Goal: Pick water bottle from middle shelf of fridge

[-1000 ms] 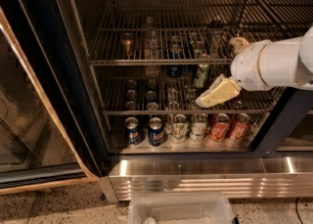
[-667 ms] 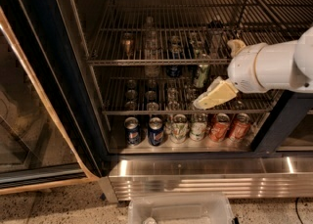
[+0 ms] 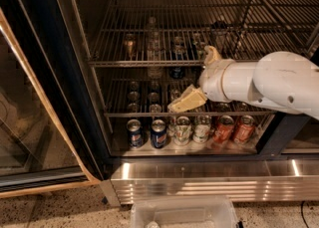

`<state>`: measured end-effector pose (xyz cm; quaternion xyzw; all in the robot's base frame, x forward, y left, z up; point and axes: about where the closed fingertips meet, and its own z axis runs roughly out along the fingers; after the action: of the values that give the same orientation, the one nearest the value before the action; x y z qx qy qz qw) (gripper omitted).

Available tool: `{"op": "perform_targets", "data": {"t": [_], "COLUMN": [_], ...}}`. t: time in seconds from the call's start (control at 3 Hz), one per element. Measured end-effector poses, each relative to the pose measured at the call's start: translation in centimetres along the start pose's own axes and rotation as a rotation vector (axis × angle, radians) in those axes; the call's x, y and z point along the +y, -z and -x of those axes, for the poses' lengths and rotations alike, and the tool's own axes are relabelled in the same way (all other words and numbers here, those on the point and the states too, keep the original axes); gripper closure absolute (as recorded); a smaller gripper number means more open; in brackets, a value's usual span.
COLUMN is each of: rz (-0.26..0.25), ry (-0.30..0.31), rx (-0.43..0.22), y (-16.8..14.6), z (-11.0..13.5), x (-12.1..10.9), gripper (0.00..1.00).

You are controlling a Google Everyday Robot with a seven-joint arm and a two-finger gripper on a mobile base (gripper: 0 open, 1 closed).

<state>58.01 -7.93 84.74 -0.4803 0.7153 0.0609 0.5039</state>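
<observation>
The water bottle (image 3: 152, 42), clear and ribbed, stands upright on the middle shelf (image 3: 114, 63), a chrome wire rack inside the fridge (image 3: 75, 72). Small cans stand on either side of it. My gripper (image 3: 186, 101), cream-coloured on a white arm (image 3: 269, 80), hangs in front of the same rack. It is lower than the bottle and a little to its right, pointing down-left. Nothing shows in it.
Cans line the fridge floor: two blue (image 3: 147, 133), two green-and-white (image 3: 192, 130), two red (image 3: 234, 129). More cans stand behind them. A dark-capped bottle (image 3: 219, 30) is at the back right. The glass door (image 3: 30, 122) stands open at left. A white bin (image 3: 184, 214) sits below.
My gripper and arm have moved left and slightly down across the front of the middle shelf. The bottle and cans have not moved.
</observation>
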Motion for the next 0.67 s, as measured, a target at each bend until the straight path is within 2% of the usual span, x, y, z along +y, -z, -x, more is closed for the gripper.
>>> {"op": "perform_targets", "data": {"t": [0.33, 0.67], "rz": [0.000, -0.031], "ry": [0.010, 0.060], "rx": [0.000, 0.007], "y": [0.1, 2.3], "z": [0.3, 1.8], "x": [0.1, 0.9], "gripper": [0.00, 0.00]}}
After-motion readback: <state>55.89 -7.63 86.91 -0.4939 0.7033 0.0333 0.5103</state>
